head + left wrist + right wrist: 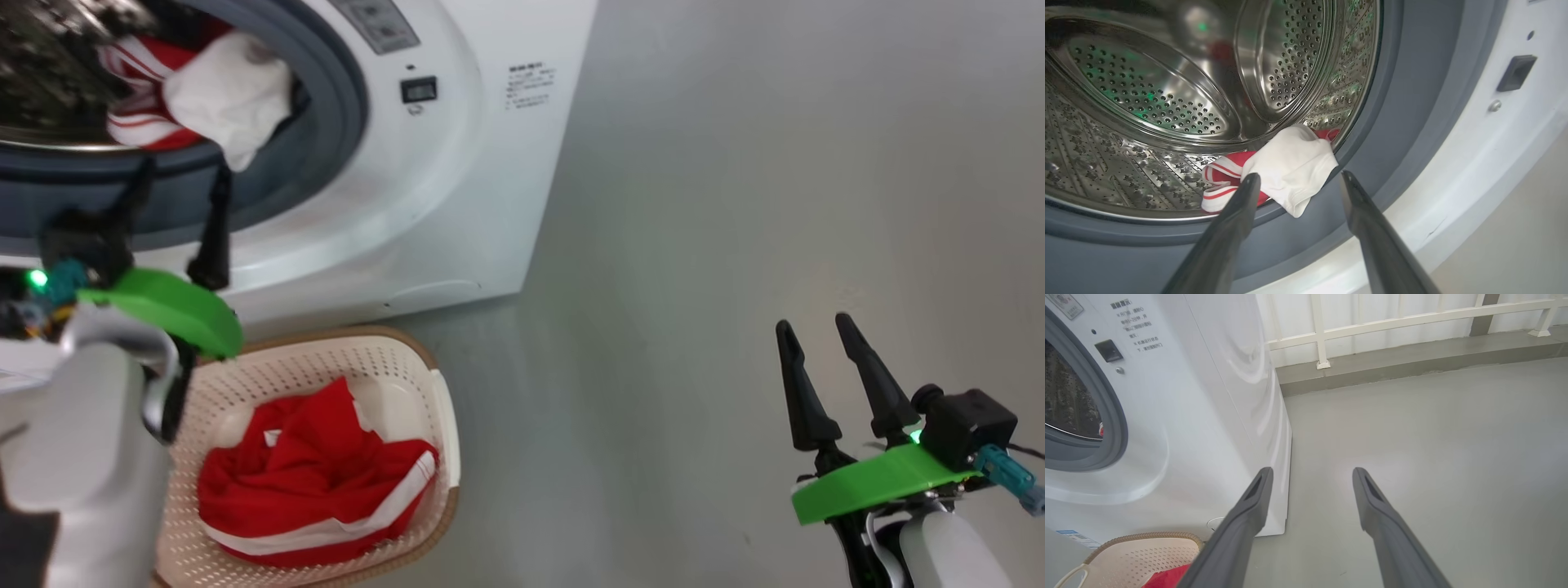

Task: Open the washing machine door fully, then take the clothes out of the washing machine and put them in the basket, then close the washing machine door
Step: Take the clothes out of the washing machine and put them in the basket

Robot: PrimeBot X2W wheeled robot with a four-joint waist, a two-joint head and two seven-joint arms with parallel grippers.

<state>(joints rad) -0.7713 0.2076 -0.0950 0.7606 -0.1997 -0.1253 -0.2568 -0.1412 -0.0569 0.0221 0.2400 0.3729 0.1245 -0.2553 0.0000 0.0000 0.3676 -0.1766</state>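
The washing machine [457,163] stands with its mouth open; its door is out of view. At the drum's lip lie the clothes, a white piece [1290,163] over a red striped garment [1224,173], also seen from the head [229,90]. My left gripper [1300,175] is open just in front of the white piece, its fingers over the grey gasket [1404,102], touching nothing [184,175]. The basket [384,367] sits on the floor below the machine with a red garment [310,474] in it. My right gripper [814,324] hangs open and empty over bare floor [1312,470].
A white railing [1323,332] and a low kerb run behind the machine's right side. Grey floor [735,204] spreads to the right of the machine and basket. The basket's rim [1139,537] lies close to the machine's lower front.
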